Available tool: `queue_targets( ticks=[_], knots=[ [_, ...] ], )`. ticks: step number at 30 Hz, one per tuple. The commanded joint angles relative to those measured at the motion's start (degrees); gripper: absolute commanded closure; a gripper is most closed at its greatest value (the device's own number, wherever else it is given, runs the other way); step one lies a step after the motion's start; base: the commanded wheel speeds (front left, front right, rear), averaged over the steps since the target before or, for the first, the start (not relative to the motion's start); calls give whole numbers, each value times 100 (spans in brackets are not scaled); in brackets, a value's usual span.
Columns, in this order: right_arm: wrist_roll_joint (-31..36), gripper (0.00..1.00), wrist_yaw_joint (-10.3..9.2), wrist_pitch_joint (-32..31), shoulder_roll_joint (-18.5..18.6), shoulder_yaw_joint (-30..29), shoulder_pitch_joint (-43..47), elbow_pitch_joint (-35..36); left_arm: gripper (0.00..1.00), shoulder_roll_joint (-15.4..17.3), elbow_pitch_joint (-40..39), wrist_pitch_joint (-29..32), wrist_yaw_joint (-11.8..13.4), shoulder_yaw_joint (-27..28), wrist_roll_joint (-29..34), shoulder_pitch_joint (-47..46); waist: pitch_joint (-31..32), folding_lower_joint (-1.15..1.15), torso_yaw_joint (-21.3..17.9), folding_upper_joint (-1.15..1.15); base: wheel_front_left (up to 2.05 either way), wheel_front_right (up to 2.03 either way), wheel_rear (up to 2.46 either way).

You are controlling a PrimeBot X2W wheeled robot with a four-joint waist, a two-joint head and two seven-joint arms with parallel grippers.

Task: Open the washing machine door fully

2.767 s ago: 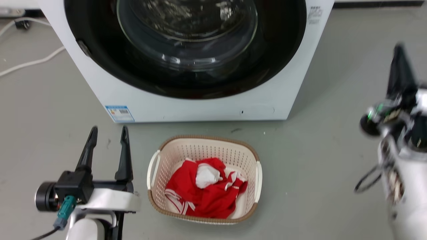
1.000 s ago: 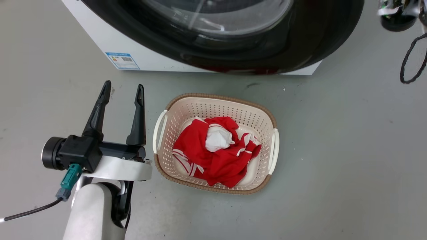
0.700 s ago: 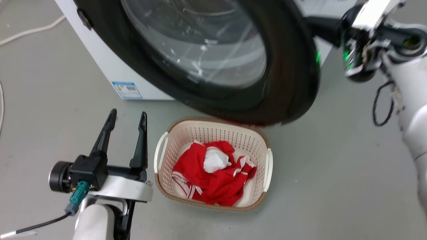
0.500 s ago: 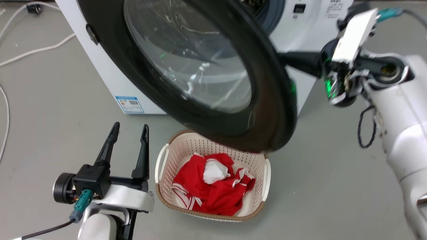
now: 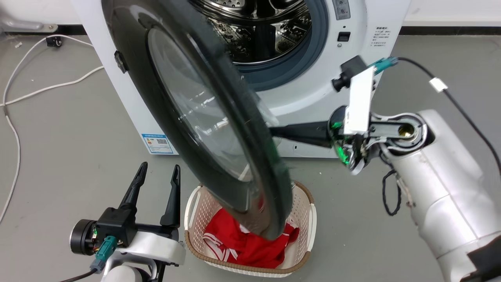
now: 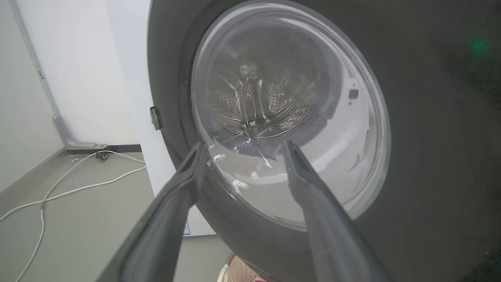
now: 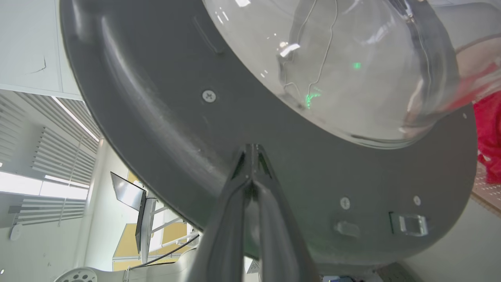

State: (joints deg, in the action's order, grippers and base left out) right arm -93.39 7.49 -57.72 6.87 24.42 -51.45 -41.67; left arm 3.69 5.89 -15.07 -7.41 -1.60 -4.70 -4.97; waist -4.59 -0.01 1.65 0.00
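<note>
My right fingers [image 7: 231,219], clenched together, press the inner rim of the washing machine door [image 5: 195,117], probably heavy, rigid and slick; my left fingers [image 5: 134,186] rest spread, empty.

Glossy black washing machine door [image 5: 219,129] stands half open from washing machine [image 5: 313,90].

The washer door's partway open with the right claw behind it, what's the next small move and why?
Probably push the right claw a little leftward against the inner face of the washing machine door. Its shut tips sit on that grey face, and the door stands only about half open, its edge over the laundry basket. The left claw is open, off the door.
</note>
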Motion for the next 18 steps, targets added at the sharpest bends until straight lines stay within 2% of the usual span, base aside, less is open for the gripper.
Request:
queue_targets(
  ticks=[1,10,13,15,16,18],
  knots=[
    [-23,100,0,-43,-86,51,157,109,0,-8,-4,-13,-14,-10,30,41,12,1,4,0,0,0,0],
    [-25,100,0,161,-251,320,624,772,0,-34,23,-13,-14,-8,-36,96,32,1,-25,0,0,0,0],
    [103,100,0,507,-261,296,757,1054,0,-39,22,-13,-13,9,-49,119,43,1,-49,0,0,0,0],
    [214,100,0,999,-232,141,904,1222,0,-44,18,-13,-13,9,-43,120,53,1,-59,0,0,0,0],
    [543,100,0,1907,-153,-102,1151,1351,0,-51,5,-13,3,29,-40,115,64,1,-90,0,0,0,0],
    [629,100,0,2451,-166,-335,1319,1381,0,-54,1,-13,19,53,-40,120,71,1,-117,0,0,0,0]
  ],
)
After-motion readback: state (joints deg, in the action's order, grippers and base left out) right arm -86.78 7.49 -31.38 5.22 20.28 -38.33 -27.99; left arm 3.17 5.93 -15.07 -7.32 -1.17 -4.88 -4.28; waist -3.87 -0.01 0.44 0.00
